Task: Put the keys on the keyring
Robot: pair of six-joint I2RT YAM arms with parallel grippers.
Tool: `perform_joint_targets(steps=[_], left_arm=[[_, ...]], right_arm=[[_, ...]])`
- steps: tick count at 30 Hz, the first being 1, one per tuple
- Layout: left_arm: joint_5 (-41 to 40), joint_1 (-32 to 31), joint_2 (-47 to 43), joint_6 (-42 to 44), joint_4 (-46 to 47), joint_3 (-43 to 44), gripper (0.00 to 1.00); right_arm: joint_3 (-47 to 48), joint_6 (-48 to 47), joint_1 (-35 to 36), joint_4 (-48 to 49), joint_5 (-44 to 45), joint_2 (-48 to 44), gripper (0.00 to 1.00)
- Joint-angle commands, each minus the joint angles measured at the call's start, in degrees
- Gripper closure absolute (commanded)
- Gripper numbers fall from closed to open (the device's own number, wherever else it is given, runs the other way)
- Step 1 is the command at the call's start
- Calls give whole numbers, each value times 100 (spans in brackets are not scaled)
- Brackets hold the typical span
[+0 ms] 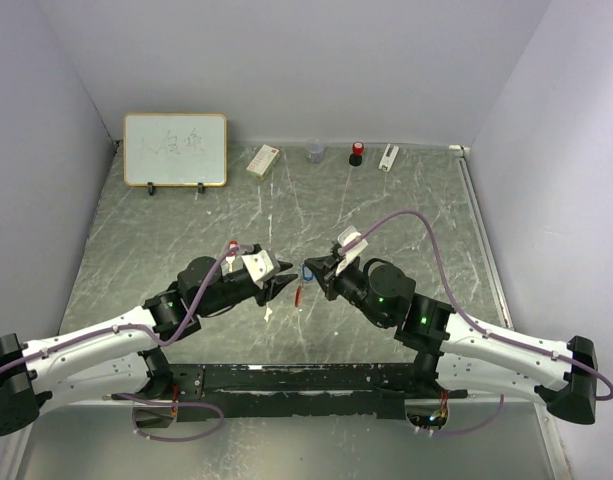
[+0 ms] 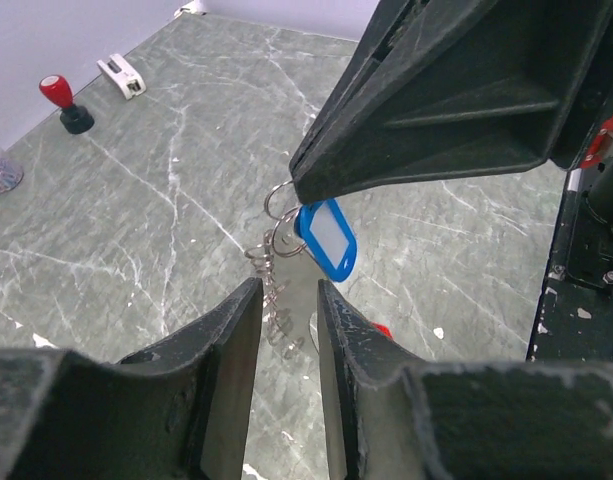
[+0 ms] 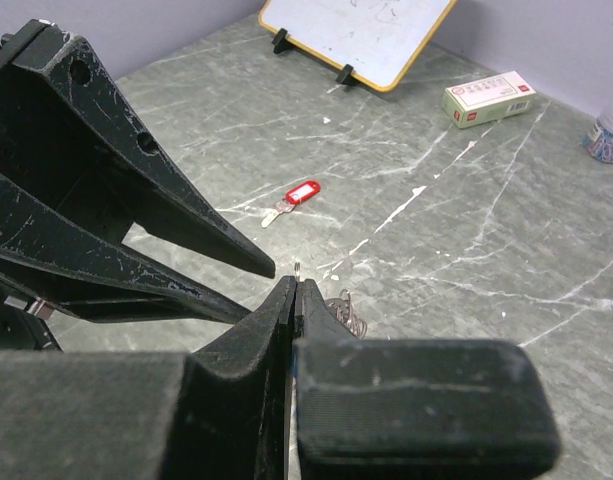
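My right gripper (image 3: 297, 283) is shut on a thin metal ring of the keyring and holds it above the table; it also shows in the top view (image 1: 311, 270). The blue key (image 2: 326, 238) hangs from that ring just under the right fingertips. The keyring's grey chain (image 2: 271, 300) dangles down between the fingertips of my left gripper (image 2: 289, 290), which is open with a narrow gap. The red fob (image 1: 299, 295) hangs below, partly hidden behind a left finger (image 2: 383, 330). The red key (image 3: 301, 193) lies alone on the table beyond both grippers.
Along the back wall stand a whiteboard (image 1: 175, 149), a small white box (image 1: 262, 160), a jar of clips (image 1: 315, 152), a red stamp (image 1: 356, 153) and a white stapler (image 1: 388, 157). Grey walls close in both sides.
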Motion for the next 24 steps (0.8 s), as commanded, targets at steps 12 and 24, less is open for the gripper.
perform_joint_targets(steps=[12, 24], left_arm=[[406, 26, 236, 192, 449, 107, 64], [177, 21, -184, 410, 371, -101, 64]], right_arm=[[-26, -120, -32, 79, -286, 21, 100], [-25, -241, -33, -64, -385, -63, 100]])
